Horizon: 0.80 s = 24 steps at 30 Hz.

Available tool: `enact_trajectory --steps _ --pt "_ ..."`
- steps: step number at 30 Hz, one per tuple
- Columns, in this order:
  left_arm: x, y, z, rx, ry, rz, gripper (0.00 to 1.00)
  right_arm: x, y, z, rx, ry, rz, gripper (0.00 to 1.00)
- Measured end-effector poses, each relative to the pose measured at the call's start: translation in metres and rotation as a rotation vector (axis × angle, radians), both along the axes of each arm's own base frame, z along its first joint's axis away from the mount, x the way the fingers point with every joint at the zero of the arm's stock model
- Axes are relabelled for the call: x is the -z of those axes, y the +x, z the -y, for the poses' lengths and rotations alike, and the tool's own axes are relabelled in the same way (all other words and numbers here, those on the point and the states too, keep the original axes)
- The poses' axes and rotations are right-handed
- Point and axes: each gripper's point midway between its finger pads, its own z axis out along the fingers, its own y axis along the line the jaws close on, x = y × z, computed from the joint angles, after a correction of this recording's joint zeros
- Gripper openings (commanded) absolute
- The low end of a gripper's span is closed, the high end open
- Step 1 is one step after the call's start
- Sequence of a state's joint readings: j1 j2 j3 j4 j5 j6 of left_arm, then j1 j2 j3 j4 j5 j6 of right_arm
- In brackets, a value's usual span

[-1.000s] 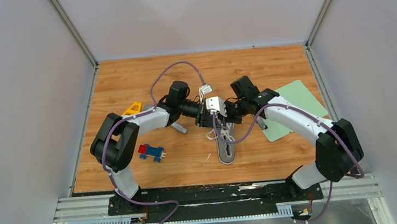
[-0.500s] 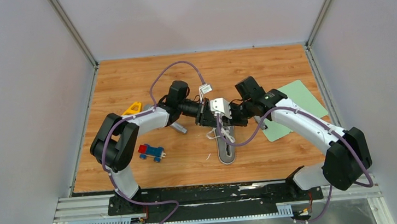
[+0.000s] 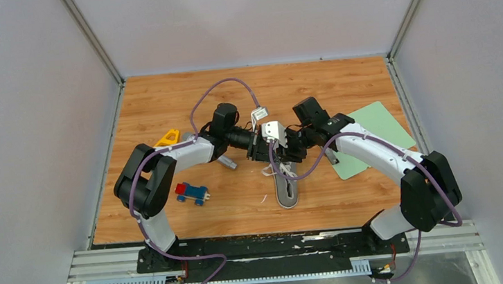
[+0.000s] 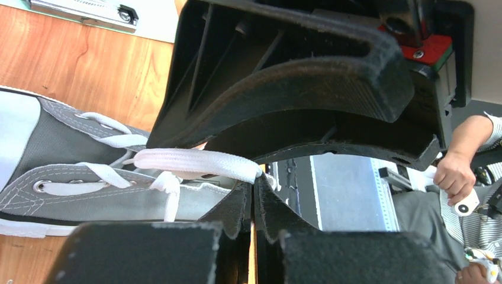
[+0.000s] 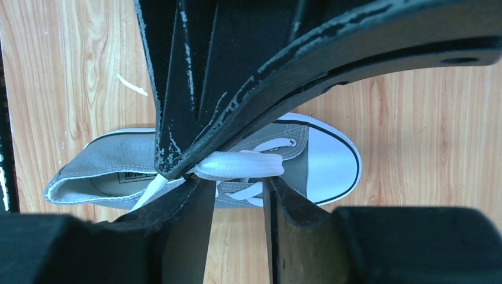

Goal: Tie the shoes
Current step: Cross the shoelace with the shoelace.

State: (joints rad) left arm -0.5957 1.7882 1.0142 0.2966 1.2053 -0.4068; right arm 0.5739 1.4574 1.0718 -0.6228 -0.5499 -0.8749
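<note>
Top view: the shoe (image 3: 286, 193) lies mid-table, toward the near edge. Left wrist: your left gripper (image 4: 254, 192) pinches the lace (image 4: 195, 163). Right wrist: your right gripper (image 5: 240, 184) gapes around it (nothing gripped); release before it closes and the lace could drop.

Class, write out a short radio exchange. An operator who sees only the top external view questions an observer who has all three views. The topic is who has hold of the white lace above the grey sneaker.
Operator: From the top view the two wrists hide the lace. Who has it?
Observer: The left gripper. It is shut, and it appears to pinch the lace end at its tips.
Operator: And the right gripper?
Observer: It is open, with its jaws apart. The lace lies across the gap just beyond its tips and is not clamped. The sneaker shows through that gap.
</note>
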Motion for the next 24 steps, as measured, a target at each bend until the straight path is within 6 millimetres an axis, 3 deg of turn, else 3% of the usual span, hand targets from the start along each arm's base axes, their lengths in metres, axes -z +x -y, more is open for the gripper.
enact_trajectory --steps 8,15,17,20,24 --pt "-0.001 -0.006 -0.002 0.03 -0.011 -0.012 0.0 -0.006 0.001 -0.008 -0.01 0.044 0.001 0.39" --pt "-0.002 -0.008 -0.003 0.038 -0.014 -0.017 0.01 -0.008 -0.007 -0.013 -0.04 0.078 -0.031 0.0" --pt "-0.002 -0.007 -0.003 0.037 -0.014 -0.017 0.09 -0.008 -0.011 -0.013 -0.046 0.082 -0.048 0.0" --pt "-0.001 -0.007 -0.003 0.038 -0.013 -0.015 0.33 -0.007 -0.014 -0.012 -0.047 0.075 -0.062 0.0" --pt "0.002 -0.007 -0.004 0.024 0.007 -0.029 0.43 -0.005 -0.017 -0.005 -0.039 0.047 -0.063 0.0"
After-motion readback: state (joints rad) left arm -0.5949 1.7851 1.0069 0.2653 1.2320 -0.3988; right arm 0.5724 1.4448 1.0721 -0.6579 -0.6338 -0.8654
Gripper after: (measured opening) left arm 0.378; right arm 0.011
